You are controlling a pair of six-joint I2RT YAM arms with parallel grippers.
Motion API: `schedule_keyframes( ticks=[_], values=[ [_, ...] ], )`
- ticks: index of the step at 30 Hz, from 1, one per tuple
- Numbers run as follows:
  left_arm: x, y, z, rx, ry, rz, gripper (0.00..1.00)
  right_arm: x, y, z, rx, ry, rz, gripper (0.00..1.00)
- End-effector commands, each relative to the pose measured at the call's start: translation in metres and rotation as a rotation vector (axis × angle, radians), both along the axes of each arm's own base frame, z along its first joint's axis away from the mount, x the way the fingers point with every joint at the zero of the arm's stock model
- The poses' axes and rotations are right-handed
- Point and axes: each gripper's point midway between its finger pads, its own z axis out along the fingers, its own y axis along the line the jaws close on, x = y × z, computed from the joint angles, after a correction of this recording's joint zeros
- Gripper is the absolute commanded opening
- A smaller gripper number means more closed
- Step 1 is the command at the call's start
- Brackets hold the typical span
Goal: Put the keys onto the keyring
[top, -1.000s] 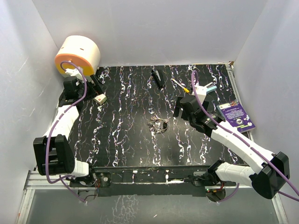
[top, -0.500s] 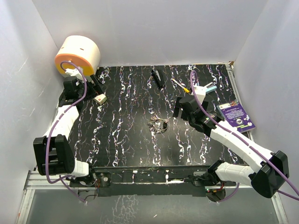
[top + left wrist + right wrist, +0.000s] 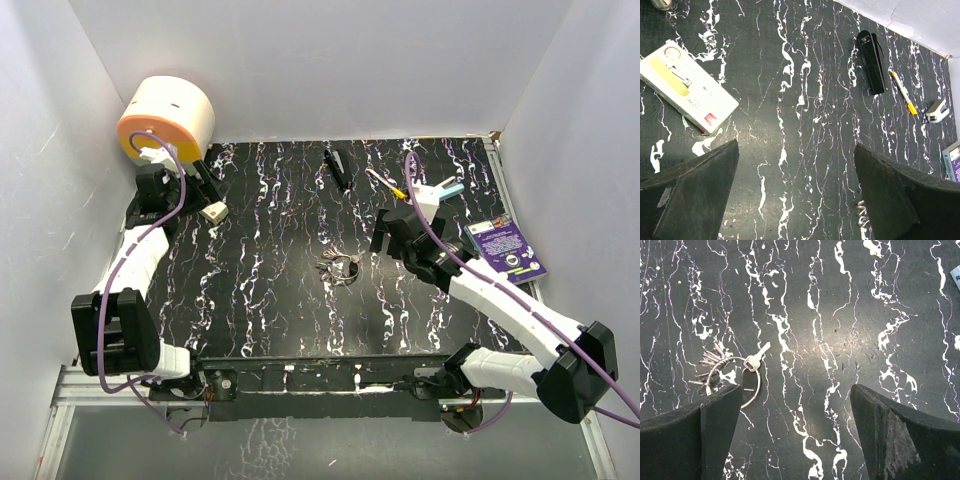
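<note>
The keyring is a thin silvery wire ring lying flat on the black marbled table; it also shows in the top view. One key lies at its top edge, and several keys are bunched at its left side, seen in the top view too. My right gripper is open and empty above the table just right of the ring; its left finger covers the ring's lower left. My left gripper is open and empty at the far left. Silvery key tips peek out beside its right finger.
A white box lies by the left gripper. A black stick, a yellow-handled tool and a small grey clip lie at the back. A purple book is at the right edge, an orange-and-cream roll at the back left.
The right arm has shifted very slightly. The keys, the ring and the left arm have not moved.
</note>
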Motion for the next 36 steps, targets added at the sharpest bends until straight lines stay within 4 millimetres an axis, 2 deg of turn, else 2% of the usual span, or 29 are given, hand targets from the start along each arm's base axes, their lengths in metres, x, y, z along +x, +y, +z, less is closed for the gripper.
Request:
schedule_keyframes(
  ticks=[1, 21, 26, 28, 31, 36],
  values=[
    [-0.002, 0.000, 0.017, -0.007, -0.054, -0.010, 0.97, 0.012, 0.004, 0.014, 0.009, -0.041, -0.019, 0.98],
    [-0.002, 0.001, 0.017, -0.009, -0.057, -0.009, 0.97, 0.007, 0.000, 0.015, 0.016, -0.051, -0.018, 0.98],
    [-0.001, -0.010, 0.037, -0.043, -0.105, -0.073, 0.97, 0.008, 0.001, 0.015, 0.016, -0.051, -0.018, 0.98],
    [0.003, -0.007, 0.048, -0.024, -0.096, -0.056, 0.97, 0.008, 0.001, 0.018, 0.021, -0.058, -0.019, 0.98],
    [0.005, 0.011, 0.037, 0.039, -0.017, 0.026, 0.97, 0.008, 0.001, 0.020, 0.025, -0.063, -0.018, 0.98],
    [-0.013, 0.022, 0.029, 0.085, -0.028, 0.087, 0.97, 0.009, 0.001, 0.022, 0.028, -0.066, -0.018, 0.98]
  ],
)
